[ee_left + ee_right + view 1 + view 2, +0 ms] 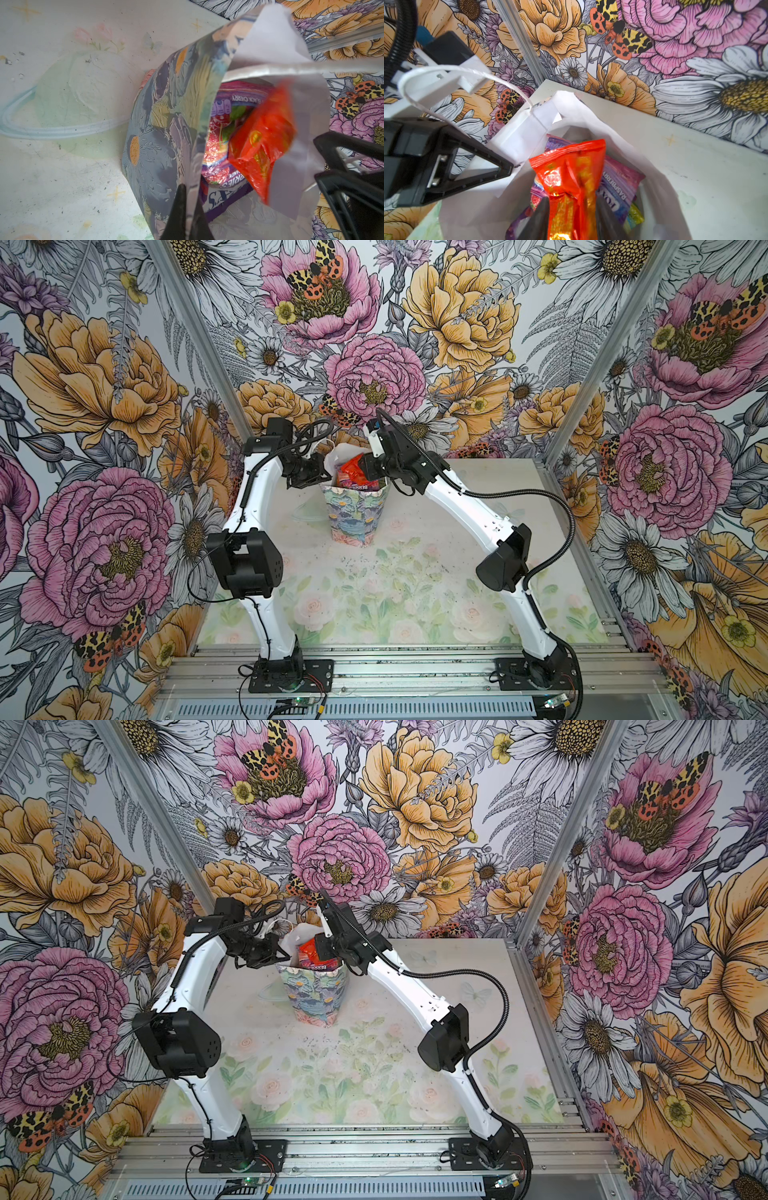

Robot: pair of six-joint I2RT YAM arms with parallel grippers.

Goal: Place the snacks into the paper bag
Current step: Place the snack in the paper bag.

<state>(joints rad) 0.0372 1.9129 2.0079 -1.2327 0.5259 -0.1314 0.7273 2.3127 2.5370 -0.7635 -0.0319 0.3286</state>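
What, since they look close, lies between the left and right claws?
The paper bag's white-lined mouth and an orange packet poking up, in both top views.

The left gripper (188,195) is clamping the rim of the paper bag (158,128), one finger outside the printed wall and one inside, jaws closed on the paper. The bag is standing open, with its white lining showing. A purple FOX'S Berries packet (220,108) is lying inside the bag. An orange-red packet (261,145), blurred, is sitting over it at the bag's mouth. The scuffed pastel table (62,166) is showing beside the bag.
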